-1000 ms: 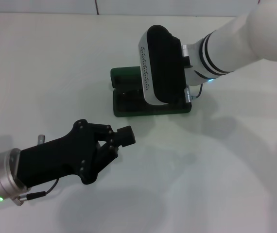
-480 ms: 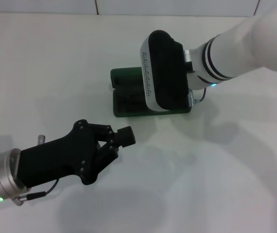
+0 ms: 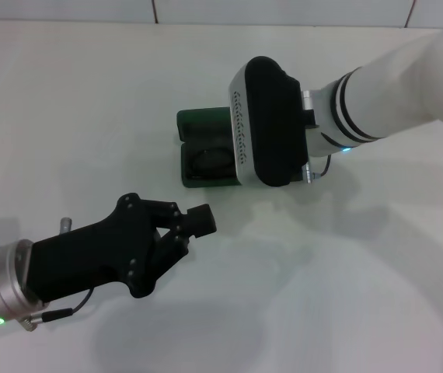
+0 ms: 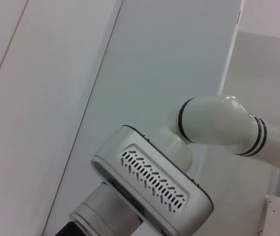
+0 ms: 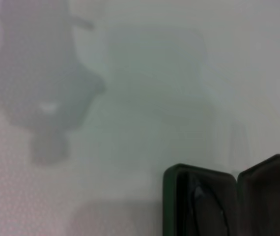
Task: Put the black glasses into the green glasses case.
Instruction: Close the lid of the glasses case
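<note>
The green glasses case (image 3: 187, 172) lies open on the white table, its lid (image 3: 202, 123) folded back on the far side. The black glasses (image 3: 208, 160) lie inside it; one lens shows and the rest is hidden under my right arm. The right wrist view shows the open case (image 5: 171, 206) with thin dark frame lines of the glasses (image 5: 199, 192) inside. My right gripper is hidden under its wrist housing (image 3: 270, 124), which hovers over the case's right part. My left gripper (image 3: 198, 220) is shut and empty, well above the table in front of the case.
The white table (image 3: 346, 295) spreads to the front and right of the case. My left arm (image 3: 74, 260) reaches in from the front left. The left wrist view shows only my right arm's housing (image 4: 152, 179) against a pale wall.
My right arm has moved to the right and a little toward the front, uncovering the left part of the case, where a lens now shows. The left arm has not moved.
</note>
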Robot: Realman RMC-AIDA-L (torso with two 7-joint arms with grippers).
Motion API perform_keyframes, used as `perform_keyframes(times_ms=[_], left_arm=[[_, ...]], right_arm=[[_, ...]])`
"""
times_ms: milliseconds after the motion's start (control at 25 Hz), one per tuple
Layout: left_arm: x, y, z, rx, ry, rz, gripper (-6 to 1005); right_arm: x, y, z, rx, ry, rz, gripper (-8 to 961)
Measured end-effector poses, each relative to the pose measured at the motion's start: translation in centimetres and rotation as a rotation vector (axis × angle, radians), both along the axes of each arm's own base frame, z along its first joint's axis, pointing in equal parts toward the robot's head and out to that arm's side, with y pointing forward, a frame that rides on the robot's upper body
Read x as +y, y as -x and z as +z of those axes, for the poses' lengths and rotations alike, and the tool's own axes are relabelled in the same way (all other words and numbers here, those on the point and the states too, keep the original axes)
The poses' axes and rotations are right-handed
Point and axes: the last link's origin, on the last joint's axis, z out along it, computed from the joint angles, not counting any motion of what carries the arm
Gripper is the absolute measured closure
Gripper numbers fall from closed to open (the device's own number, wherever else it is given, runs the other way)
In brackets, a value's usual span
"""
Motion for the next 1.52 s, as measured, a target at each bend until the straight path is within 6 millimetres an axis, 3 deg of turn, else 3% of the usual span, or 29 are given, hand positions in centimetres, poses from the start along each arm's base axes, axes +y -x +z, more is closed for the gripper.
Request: perform_keyframes(times_ms=[200, 400, 600, 840, 1120, 1320, 1520], left_arm=[[0.1, 0.0, 0.1, -0.005, -0.008, 0.0, 978], [1.2, 0.0, 1.4, -0.018, -0.059, 0.011, 979], [3.6, -0.7, 3.7, -0.018, -0.109, -0.005, 978], [7.5, -2.5, 5.9, 0.026, -0.123, -0.04, 969], [13.7, -5.5, 7.6, 0.271, -0.079, -0.032, 937], [17.9, -8.9, 5.4, 0.545, -0.023, -0.044, 842], [19.9, -9.8, 2.9, 0.719, -0.023, -0.011, 845]], right_arm=[[-0.3, -0.1, 1.4, 0.113, -0.03, -0.061, 793], [-0.9, -0.9, 5.0, 0.366, -0.037, -0.231, 780], [-2.7, -3.6, 9.9, 0.684, 0.129, -0.382, 767], [-5.7, -9.4, 14.8, 0.886, 0.221, -0.343, 752], [-6.9, -13.4, 14.6, 0.939, 0.238, -0.434, 734], [-8.2, -15.5, 14.1, 0.966, 0.229, -0.494, 677], [-8.5, -16.2, 13.4, 0.991, 0.239, -0.527, 577]])
